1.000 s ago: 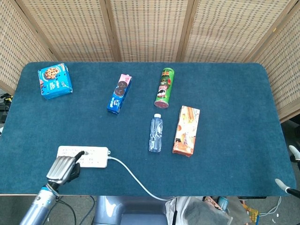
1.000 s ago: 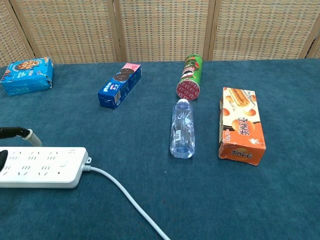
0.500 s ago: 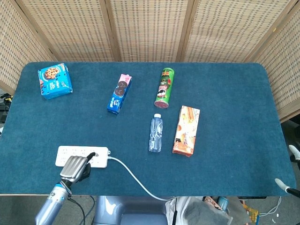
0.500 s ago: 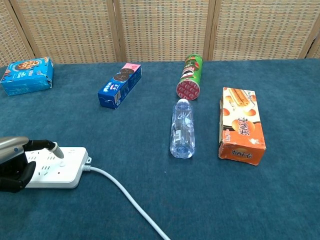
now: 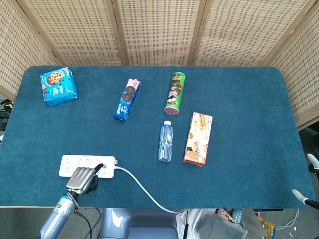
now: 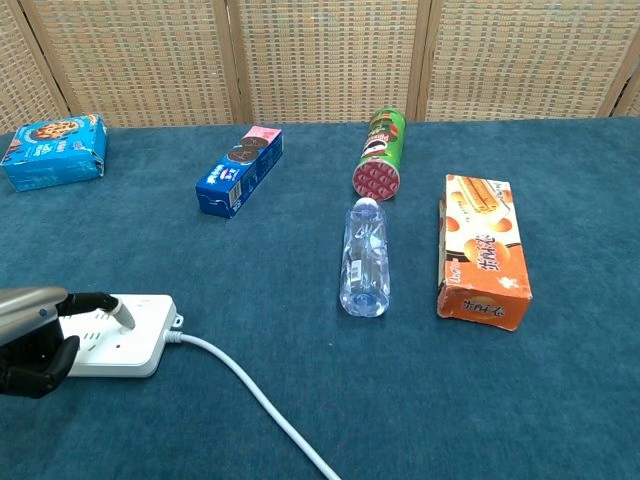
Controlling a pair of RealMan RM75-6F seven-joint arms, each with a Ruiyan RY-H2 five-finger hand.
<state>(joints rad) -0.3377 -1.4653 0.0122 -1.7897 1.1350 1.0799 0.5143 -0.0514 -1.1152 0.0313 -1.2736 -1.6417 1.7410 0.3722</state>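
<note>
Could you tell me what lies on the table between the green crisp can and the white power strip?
Only bare blue cloth lies between the green crisp can and the white power strip; the water bottle sits just right of that line. The head view shows it best.

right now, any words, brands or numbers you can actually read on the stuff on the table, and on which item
Nothing reads cleanly.
Green chip can: a logo and a red end, letters blurred.
Orange box: large dark characters, too blurred to quote.
Blue cookie box: white lettering, unreadable.
Light blue cookie box: lettering too small.
Water bottle: label unreadable.
Power strip, under the left hand: no print visible.
</note>
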